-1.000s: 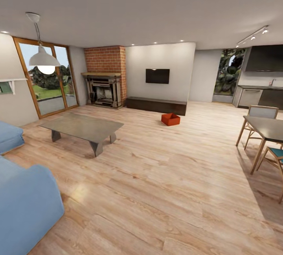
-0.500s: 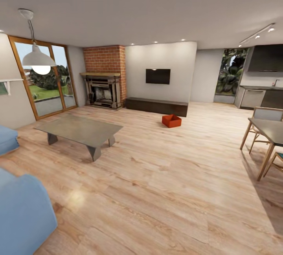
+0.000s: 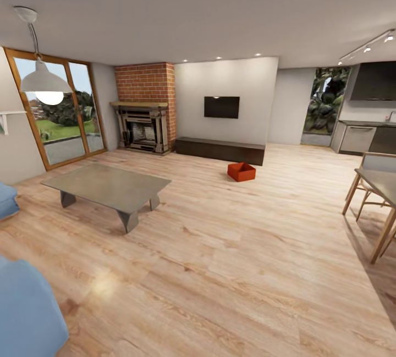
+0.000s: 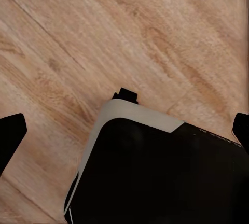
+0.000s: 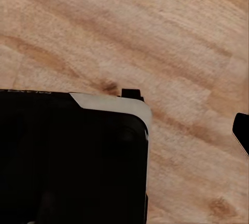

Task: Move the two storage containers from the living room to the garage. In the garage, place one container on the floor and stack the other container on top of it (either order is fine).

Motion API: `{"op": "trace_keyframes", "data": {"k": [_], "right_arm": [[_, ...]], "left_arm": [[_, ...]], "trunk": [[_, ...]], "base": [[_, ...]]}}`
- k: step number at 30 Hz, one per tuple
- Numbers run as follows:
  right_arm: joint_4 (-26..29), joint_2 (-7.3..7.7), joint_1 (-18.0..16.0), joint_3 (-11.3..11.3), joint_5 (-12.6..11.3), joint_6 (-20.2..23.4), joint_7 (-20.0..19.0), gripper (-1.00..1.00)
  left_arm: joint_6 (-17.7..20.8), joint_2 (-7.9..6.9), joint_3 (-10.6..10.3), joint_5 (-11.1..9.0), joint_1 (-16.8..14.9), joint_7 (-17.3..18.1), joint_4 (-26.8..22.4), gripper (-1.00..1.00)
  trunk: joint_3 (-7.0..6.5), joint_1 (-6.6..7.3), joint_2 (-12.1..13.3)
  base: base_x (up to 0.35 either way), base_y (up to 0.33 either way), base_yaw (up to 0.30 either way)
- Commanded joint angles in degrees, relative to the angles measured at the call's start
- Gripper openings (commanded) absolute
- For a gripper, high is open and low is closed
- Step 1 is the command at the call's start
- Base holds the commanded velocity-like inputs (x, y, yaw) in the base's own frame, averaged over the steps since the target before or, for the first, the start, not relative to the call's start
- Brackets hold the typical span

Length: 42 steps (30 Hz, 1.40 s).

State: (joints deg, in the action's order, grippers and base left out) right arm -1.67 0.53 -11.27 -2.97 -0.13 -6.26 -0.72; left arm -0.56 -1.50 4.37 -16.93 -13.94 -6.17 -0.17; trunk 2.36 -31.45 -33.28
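I'm looking across the living room (image 3: 220, 247), its wood-plank floor running away from me toward the far wall. At my left sits the blue sofa (image 3: 25, 313), then the low grey table (image 3: 107, 184), with the brick fireplace (image 3: 144, 106) and the long dark cabinet (image 3: 220, 150) beyond. A dining table (image 3: 382, 181) edges in on my right.

One storage container (image 3: 241, 171), orange-red and lidless, rests on the planks just in front of that cabinet, well apart from my arms. I can't make out a second one from here.

Both wrist cameras look straight down past the robot's dark base (image 4: 161, 172) at bare planks. The left gripper (image 4: 124, 130) has its fingertips (image 4: 10, 133) spread to opposite edges of the wrist picture, so it is wide apart and empty. Of the right gripper I catch one fingertip (image 5: 241, 130), so I cannot tell its state.

The container lies far ahead of both sets of fingers, slightly to the right, so the right arm looks marginally nearer. It sits turned at an angle, and I can't settle its long axis at this range. I judge driving closer comes first.
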Motion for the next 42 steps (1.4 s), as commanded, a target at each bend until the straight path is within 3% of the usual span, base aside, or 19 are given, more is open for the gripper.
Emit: {"op": "trace_keyframes", "data": {"k": [1,24,42], "right_arm": [[-0.18,0.0,-0.08,-0.28,0.01,-0.34,-0.08,1.0],[-0.18,0.04,-0.09,-0.28,0.02,-0.34,-0.07,1.0],[-0.18,0.05,-0.09,-0.28,0.04,-0.34,-0.07,1.0]], "left_arm": [[-0.08,0.01,0.42,0.09,-0.04,-0.07,-0.02,1.0],[-0.1,0.12,0.38,0.23,-0.04,-0.07,-0.05,1.0],[-0.03,0.1,0.38,0.23,-0.03,-0.07,-0.02,1.0]], "trunk": [[0.11,-0.05,-0.08],[0.11,-0.05,-0.08],[0.11,-0.05,-0.08]], "base": [[0.324,0.0,0.0],[0.324,-0.002,0.0],[0.316,-0.092,0.0]]}}
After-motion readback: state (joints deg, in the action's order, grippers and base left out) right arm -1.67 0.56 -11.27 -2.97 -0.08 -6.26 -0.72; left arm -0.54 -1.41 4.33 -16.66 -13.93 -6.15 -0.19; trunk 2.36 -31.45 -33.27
